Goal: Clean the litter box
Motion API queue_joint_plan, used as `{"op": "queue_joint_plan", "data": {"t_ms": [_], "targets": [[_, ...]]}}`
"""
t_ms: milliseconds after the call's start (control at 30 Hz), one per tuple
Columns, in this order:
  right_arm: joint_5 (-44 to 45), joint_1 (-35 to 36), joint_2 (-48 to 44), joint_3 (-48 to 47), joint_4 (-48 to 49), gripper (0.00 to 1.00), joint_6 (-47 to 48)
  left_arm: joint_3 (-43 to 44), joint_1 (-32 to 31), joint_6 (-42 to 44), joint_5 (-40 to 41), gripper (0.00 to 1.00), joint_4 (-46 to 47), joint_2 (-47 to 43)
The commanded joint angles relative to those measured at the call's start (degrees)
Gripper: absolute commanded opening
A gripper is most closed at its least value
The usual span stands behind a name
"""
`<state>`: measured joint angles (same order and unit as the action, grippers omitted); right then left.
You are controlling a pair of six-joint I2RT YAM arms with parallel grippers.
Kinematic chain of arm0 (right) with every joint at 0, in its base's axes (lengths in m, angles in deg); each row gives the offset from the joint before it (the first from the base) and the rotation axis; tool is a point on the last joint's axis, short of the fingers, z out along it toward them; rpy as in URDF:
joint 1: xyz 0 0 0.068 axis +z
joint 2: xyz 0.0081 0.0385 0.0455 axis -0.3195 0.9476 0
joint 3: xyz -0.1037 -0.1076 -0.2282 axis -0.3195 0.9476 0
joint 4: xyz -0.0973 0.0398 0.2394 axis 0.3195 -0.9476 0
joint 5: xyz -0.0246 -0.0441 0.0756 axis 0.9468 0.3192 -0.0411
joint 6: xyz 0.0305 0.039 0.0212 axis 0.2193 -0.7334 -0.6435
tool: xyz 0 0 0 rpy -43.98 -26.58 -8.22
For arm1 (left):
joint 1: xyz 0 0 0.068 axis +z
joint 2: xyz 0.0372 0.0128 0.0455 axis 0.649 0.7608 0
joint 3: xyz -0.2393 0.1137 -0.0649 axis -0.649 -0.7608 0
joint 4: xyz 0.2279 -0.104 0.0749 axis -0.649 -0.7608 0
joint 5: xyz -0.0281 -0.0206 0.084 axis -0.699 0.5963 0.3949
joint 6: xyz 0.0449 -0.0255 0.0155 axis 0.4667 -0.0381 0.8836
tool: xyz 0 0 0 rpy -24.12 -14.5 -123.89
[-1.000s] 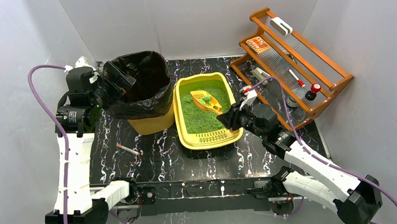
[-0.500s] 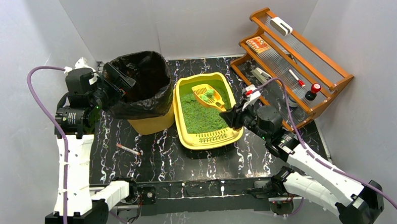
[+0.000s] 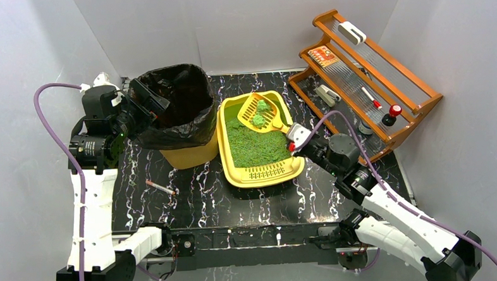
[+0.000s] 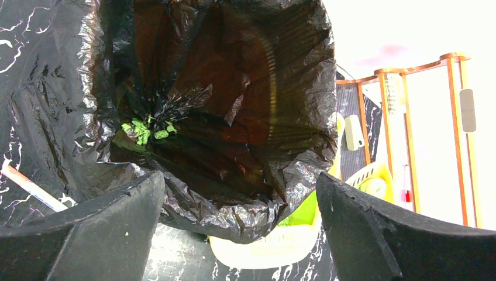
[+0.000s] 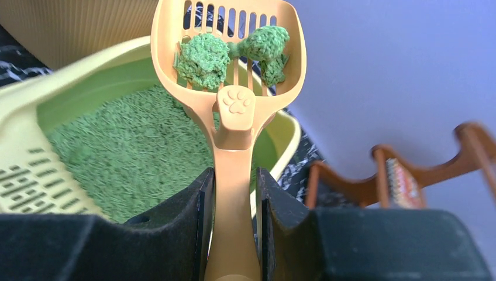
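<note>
The yellow litter box (image 3: 261,174) sits mid-table, full of green litter, its slotted grate at the near end; it also shows in the right wrist view (image 5: 35,117). My right gripper (image 3: 292,138) (image 5: 234,193) is shut on the handle of the orange slotted scoop (image 3: 260,113) (image 5: 231,58). The scoop is lifted above the box's far end and carries two green clumps (image 5: 205,55). My left gripper (image 3: 144,101) (image 4: 240,199) is open at the left rim of the yellow bin with the black bag (image 3: 172,109) (image 4: 222,88). Green clumps (image 4: 140,130) lie in the bag's bottom.
A wooden rack (image 3: 363,72) with small items stands at the back right, close to my right arm. A thin pen-like stick (image 3: 160,187) lies on the black marble table in front of the bin. Grey walls enclose the table.
My right gripper has raised the scoop out of the litter and carried it toward the box's far end, with green clumps now in it. The left arm has not moved.
</note>
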<state>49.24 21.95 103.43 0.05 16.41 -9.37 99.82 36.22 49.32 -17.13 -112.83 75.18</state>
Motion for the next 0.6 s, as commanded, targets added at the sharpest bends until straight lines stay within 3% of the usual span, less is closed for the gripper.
{"op": "queue_joint_plan", "data": {"t_ms": [0, 233, 567], "targets": [[-5.0, -0.06, -1.89, -2.37, 4.1, 0.0, 20.03, 1.69, -0.14, 0.41, 0.18, 0.98, -0.15, -1.14], [-4.58, -0.06, -1.32, -3.42, 0.41, 0.0, 31.37, 1.91, -0.14, 0.43, -0.19, 0.98, -0.05, -0.66], [-4.95, -0.06, -1.32, -2.73, 0.5, 0.0, 29.98, 2.3, -0.31, 0.4, -0.45, 0.98, 0.03, -0.15]]}}
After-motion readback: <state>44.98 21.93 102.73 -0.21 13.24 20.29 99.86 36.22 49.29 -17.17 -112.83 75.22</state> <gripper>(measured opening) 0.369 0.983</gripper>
